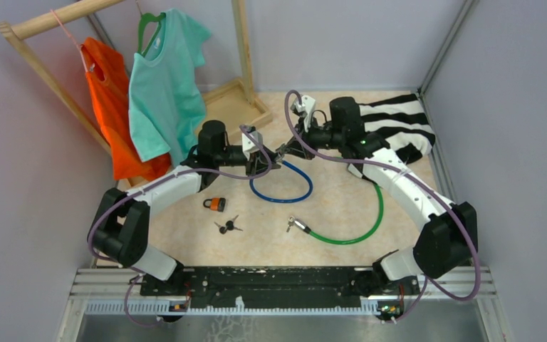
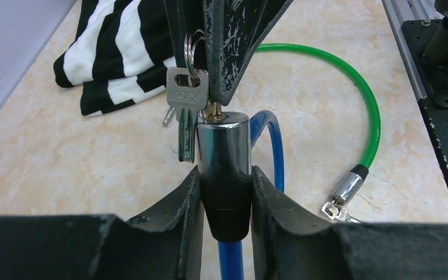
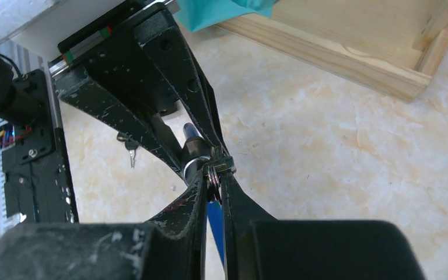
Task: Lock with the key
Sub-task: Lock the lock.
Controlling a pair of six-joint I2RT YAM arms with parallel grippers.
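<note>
A blue cable lock (image 1: 285,192) lies looped at the middle of the table. Its chrome and black lock cylinder (image 2: 223,146) is lifted, and my left gripper (image 2: 224,175) is shut on the black collar. A brass key (image 2: 213,111) sits in the top of the cylinder. A silver spare key (image 2: 185,93) dangles from its ring beside it. My right gripper (image 3: 214,181) comes in from the opposite side, shut on the key's head and ring (image 3: 212,175). In the top view the two grippers, left (image 1: 267,165) and right (image 1: 283,151), meet tip to tip.
A green cable lock (image 1: 356,228) with its own keys (image 1: 293,224) curves at the right front. An orange padlock (image 1: 216,204) and black keys (image 1: 228,227) lie front left. A striped cloth (image 1: 399,125) sits back right. A wooden rack (image 1: 235,107) holds orange and teal shirts back left.
</note>
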